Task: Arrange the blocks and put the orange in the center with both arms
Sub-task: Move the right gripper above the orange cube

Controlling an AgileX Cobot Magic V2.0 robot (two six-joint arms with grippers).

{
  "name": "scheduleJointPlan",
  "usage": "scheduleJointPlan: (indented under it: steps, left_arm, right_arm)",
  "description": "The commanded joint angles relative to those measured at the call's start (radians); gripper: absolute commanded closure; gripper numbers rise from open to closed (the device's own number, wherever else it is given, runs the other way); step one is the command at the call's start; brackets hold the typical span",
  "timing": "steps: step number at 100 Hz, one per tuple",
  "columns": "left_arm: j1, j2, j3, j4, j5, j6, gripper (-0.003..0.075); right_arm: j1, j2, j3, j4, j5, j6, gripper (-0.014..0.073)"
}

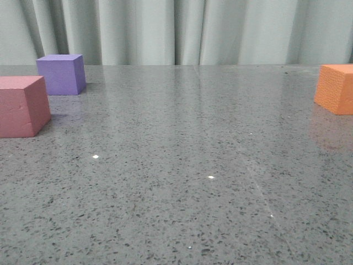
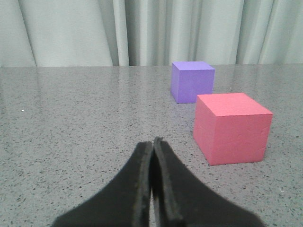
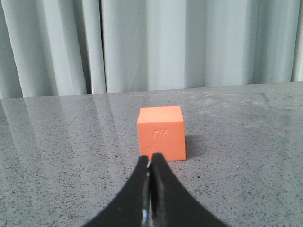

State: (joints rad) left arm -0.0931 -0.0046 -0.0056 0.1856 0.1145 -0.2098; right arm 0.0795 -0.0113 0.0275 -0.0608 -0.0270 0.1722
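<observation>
The pink-red cube (image 1: 21, 106) sits at the table's left edge, with the purple cube (image 1: 62, 74) just behind it. The orange cube (image 1: 336, 88) sits at the far right. No arm shows in the front view. In the left wrist view my left gripper (image 2: 153, 142) is shut and empty, short of the pink-red cube (image 2: 232, 127) and the purple cube (image 2: 191, 81). In the right wrist view my right gripper (image 3: 149, 158) is shut and empty, its tips just in front of the orange cube (image 3: 161, 134), whose near face has faint scratch marks.
The grey speckled stone tabletop (image 1: 182, 176) runs between the cubes. Pale pleated curtains (image 1: 182, 30) hang behind the table's far edge.
</observation>
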Motion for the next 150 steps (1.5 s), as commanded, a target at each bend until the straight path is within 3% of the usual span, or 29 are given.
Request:
scheduleJointPlan:
  steps: [1,64,82,92,104,125,137,150]
  left_arm:
    - [0.003,-0.033,0.055,0.000,-0.084,0.001,0.0739]
    - [0.003,-0.033,0.055,0.000,-0.084,0.001,0.0739]
    - [0.003,-0.033,0.055,0.000,-0.084,0.001,0.0739]
    - [0.003,-0.033,0.055,0.000,-0.084,0.001,0.0739]
    - [0.003,-0.033,0.055,0.000,-0.084,0.001,0.0739]
    - [0.003,-0.033,0.055,0.000,-0.084,0.001,0.0739]
    - [0.003,-0.033,0.055,0.000,-0.084,0.001,0.0739]
    - [0.003,-0.033,0.055,0.000,-0.084,0.001,0.0739]
  right_arm:
    - [-0.003,-0.020,-0.013,0.003,-0.085,-0.013,0.0661]
    - [-0.003,-0.020,-0.013,0.003,-0.085,-0.013,0.0661]
    - [-0.003,-0.018,-0.037,0.048,-0.161,-0.004,0.0661]
    - [-0.003,-0.016,-0.123,0.094,-0.013,-0.003,0.0661]
    - [-0.003,0.024,-0.294,0.094,0.283,-0.003,0.0661]
    - [-0.003,0.272,-0.654,0.096,0.633,-0.003,0.0661]
    - [-0.003,0.460,-0.855,0.094,0.754,-0.004,0.0661]
    - [-0.003,0.656,-0.995,0.086,0.778,-0.004,0.0661]
